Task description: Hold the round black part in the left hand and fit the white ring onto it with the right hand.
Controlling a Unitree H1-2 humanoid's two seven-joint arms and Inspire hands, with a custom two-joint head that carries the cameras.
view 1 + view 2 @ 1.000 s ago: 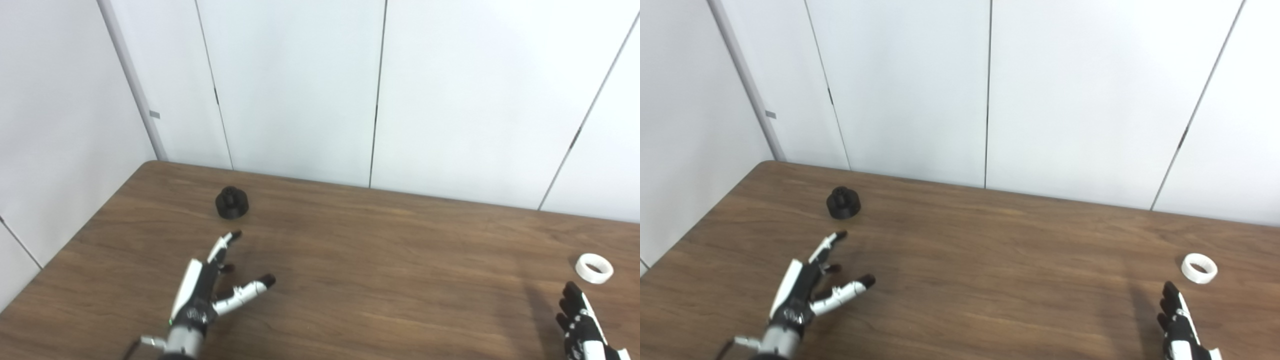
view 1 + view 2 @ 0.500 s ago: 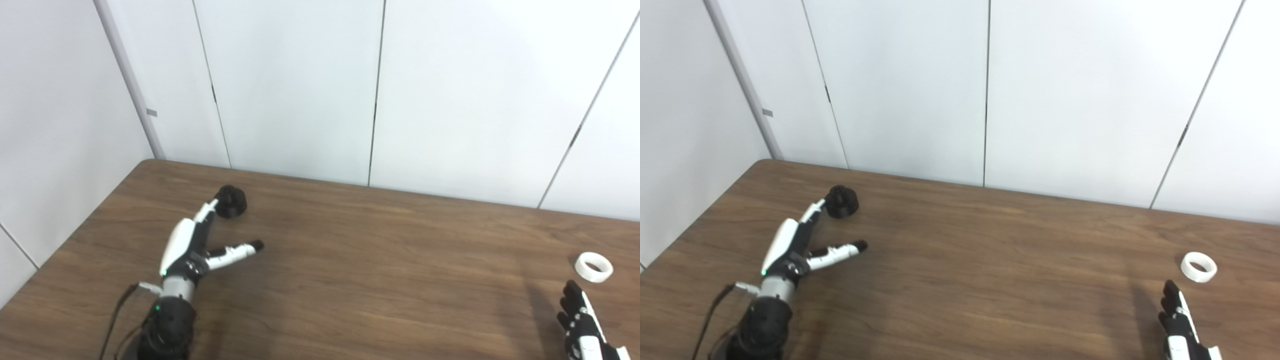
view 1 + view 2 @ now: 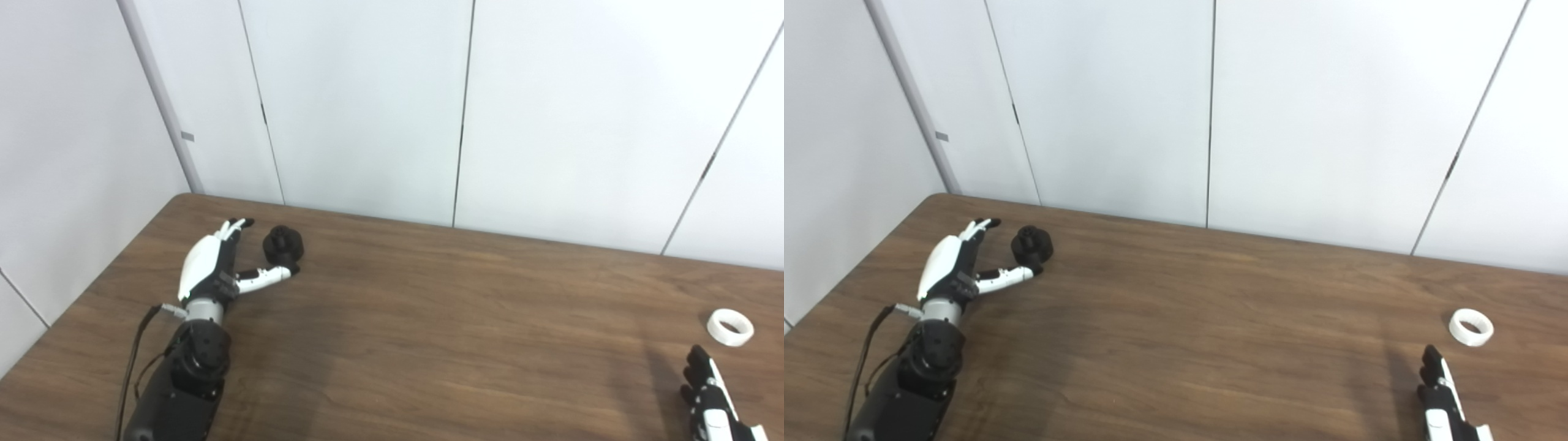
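The round black part (image 3: 283, 244) stands on the brown table near its far left corner. My left hand (image 3: 215, 263) is open beside it on its left, fingers stretched past it and the thumb reaching to its front edge. The white ring (image 3: 729, 326) lies flat at the table's right side. My right hand (image 3: 707, 401) sits low at the bottom right, fingers close together, a short way in front of the ring and apart from it. It holds nothing.
The wooden table (image 3: 429, 343) meets white wall panels (image 3: 367, 110) along its far edge and on its left. A cable (image 3: 138, 349) runs along my left forearm.
My left hand has reached forward and to the left, from well short of the black part to right beside it, thumb at its front. The right hand has barely moved.
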